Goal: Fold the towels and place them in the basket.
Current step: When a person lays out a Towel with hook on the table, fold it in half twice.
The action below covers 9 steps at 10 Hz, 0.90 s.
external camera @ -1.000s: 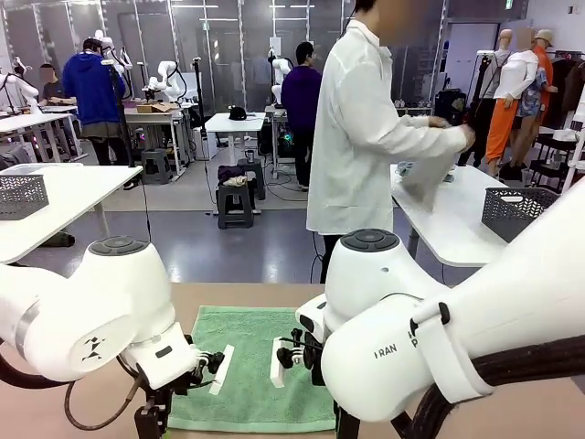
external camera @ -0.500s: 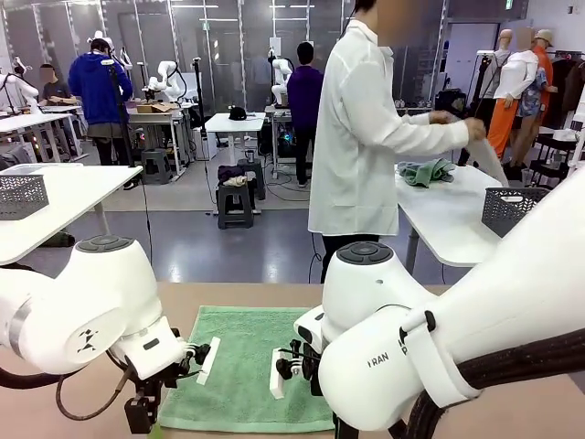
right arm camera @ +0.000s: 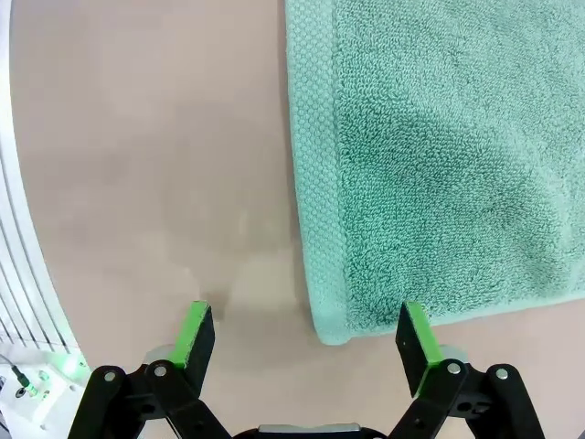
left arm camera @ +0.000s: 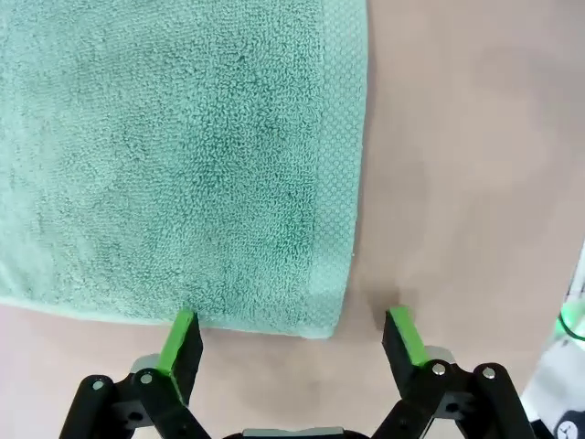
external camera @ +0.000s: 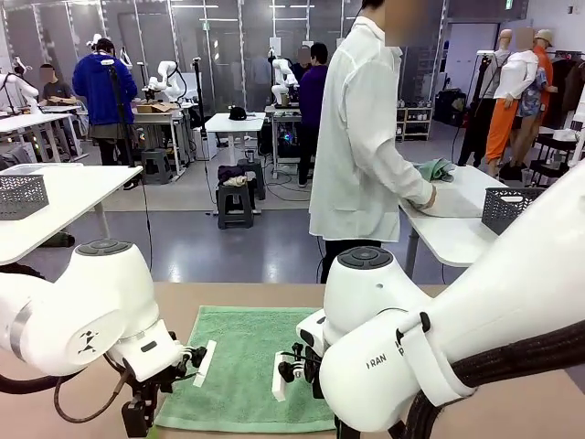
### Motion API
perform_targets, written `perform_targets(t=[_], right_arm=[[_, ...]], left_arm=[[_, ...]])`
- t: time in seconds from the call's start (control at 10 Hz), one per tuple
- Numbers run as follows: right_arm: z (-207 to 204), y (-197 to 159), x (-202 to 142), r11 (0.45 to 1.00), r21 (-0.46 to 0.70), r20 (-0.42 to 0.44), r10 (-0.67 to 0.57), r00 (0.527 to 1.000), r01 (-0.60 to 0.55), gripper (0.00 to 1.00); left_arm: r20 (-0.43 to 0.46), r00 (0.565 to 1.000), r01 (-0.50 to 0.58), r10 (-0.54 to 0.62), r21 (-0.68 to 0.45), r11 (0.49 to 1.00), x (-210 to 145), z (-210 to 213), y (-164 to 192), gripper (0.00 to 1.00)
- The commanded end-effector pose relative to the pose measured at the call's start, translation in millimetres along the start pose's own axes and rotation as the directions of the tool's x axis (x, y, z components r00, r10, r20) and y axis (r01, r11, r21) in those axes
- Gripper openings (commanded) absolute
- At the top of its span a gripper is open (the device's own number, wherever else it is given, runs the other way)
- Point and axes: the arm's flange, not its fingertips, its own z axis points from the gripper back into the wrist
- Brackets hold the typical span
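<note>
A mint green towel (external camera: pixel 245 366) lies flat on the tan table between my two arms. In the left wrist view my left gripper (left arm camera: pixel 292 334) stands open just above a near corner of the towel (left arm camera: pixel 174 155), one pad at the hem, the other over bare table. The right wrist view has my right gripper (right arm camera: pixel 306 334) open over the other near corner of the towel (right arm camera: pixel 439 155), its fingers straddling that corner. Nothing is held. The basket is out of view on my table.
Bare tan tabletop (external camera: pixel 247 294) surrounds the towel. A person in a white lab coat (external camera: pixel 366 146) stands beyond the far edge, facing a white side table (external camera: pixel 448 229) with a dark mesh basket (external camera: pixel 514 208) and crumpled cloth (external camera: pixel 437 169).
Both arms have sunk slightly. The person has turned and lowered both hands onto cloth on the side table.
</note>
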Motion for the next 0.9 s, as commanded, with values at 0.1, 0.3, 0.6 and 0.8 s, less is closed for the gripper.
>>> perform_targets(t=[0.1, 0.3, 0.6, 0.8], right_arm=[[-7.5, 8.0, -9.9, 0.999, -0.018, 0.004, 0.027, 1.0, -0.027, 1.0], [-7.8, 6.9, -9.2, 0.999, -0.022, 0.0, 0.035, 0.999, -0.035, 0.85], [-4.6, 4.7, -6.6, 0.999, -0.036, 0.0, 0.031, 1.0, -0.031, 0.8], [1.8, 0.4, -5.5, 0.999, -0.039, 0.004, 0.034, 0.999, -0.034, 0.8]], left_arm=[[0.034, 0.999, 0.015, -0.015, -0.004, 1.0, -63.9, -20.4, -111.2, 1.0], [0.034, 0.999, 0.023, -0.023, 0.024, 0.999, -63.8, -19.5, -110.3, 0.84], [0.046, 0.999, 0.017, -0.02, 0.054, 0.998, -61.4, -14.1, -107.0, 0.72], [0.045, 0.999, 0.02, -0.023, 0.053, 0.998, -59.1, -11.6, -102.5, 0.72]])
